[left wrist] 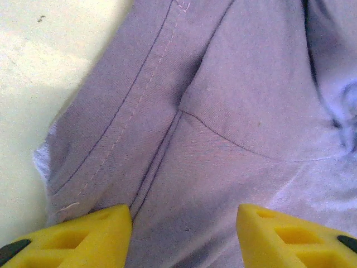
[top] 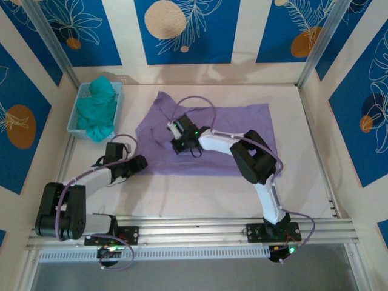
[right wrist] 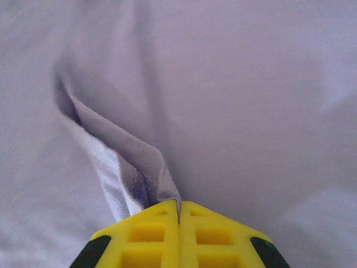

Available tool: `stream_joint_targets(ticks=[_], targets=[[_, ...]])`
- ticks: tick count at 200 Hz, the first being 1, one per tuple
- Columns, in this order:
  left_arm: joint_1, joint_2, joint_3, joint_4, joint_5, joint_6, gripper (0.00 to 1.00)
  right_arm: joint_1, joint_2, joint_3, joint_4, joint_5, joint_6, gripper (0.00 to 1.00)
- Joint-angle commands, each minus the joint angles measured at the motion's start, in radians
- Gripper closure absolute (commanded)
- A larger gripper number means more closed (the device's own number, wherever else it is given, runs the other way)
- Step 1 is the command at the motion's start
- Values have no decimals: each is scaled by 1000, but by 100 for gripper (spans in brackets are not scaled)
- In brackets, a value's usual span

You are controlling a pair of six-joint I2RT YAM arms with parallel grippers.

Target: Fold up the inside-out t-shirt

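Note:
The inside-out t-shirt (top: 230, 130) is lavender and lies spread flat in the middle of the table. My right gripper (top: 179, 143) is over the shirt's left half. In the right wrist view its yellow fingers (right wrist: 150, 234) are pressed together, and the right gripper (right wrist: 179, 204) is shut on a raised fold of the t-shirt (right wrist: 117, 151). My left gripper (top: 143, 162) sits at the shirt's lower left edge. In the left wrist view the left gripper (left wrist: 184, 215) is open, its fingertips (left wrist: 100, 229) wide apart just above a stitched seam of the t-shirt (left wrist: 167, 139), holding nothing.
A light blue basket (top: 77, 112) at the back left holds a crumpled teal garment (top: 99, 109). Metal frame posts and patterned walls close in the table on three sides. Bare tabletop (left wrist: 33, 84) lies left of the shirt and along the near rail (top: 200, 224).

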Motion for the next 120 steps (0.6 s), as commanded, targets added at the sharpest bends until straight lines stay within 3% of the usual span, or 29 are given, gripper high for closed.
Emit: stream_joint_targets(ticks=[1, 17, 59, 100, 120], targets=[[15, 19, -31, -49, -27, 12, 47, -107, 16, 96, -139, 5, 224, 89], [15, 11, -30, -54, -33, 12, 46, -151, 20, 106, -157, -41, 253, 76], [15, -38, -6, -97, -65, 28, 45, -208, -69, 68, -210, -30, 191, 62], [7, -186, 39, -127, -121, 29, 41, -270, -374, -276, -238, -30, 166, 57], [-32, -217, 57, -71, -99, 27, 39, -351, -524, -463, -253, -55, 208, 43]])
